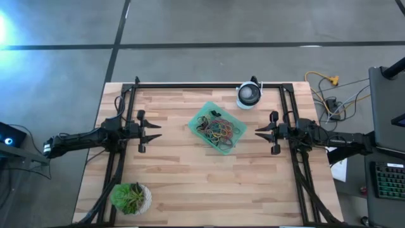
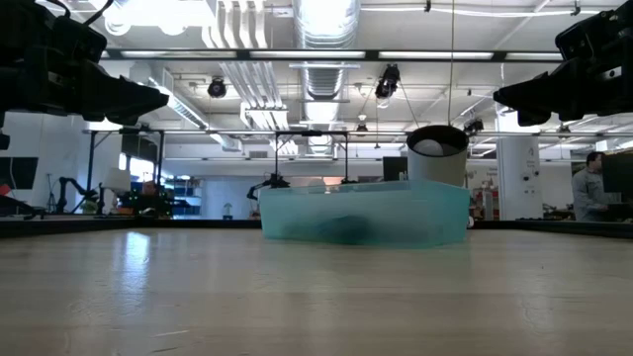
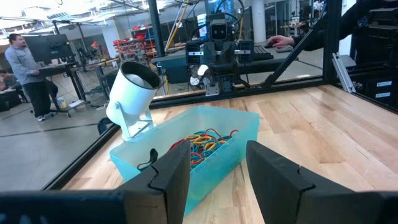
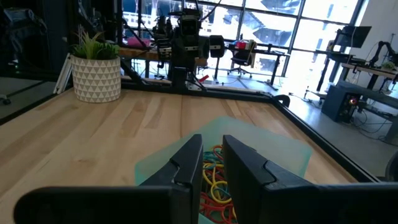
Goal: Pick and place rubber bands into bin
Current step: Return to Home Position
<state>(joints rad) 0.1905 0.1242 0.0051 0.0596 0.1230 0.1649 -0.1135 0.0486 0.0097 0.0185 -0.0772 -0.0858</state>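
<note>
Bands (image 1: 220,130) in bin (image 1: 198,114), between spread left end effector (image 1: 157,130) and slightly parted right end effector (image 1: 258,131), are judged light and floppy; one strand is best pinched.

no readable text, no labels, brands or numbers — on table, bin or room — nothing legible

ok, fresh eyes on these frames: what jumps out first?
The mint-green bin sits mid-table with a bright tangle of rubber bands inside. The left gripper and right gripper hang open and empty on either side, raised off the wood and pointing at it. A white round device stands just beyond the bin.
</note>
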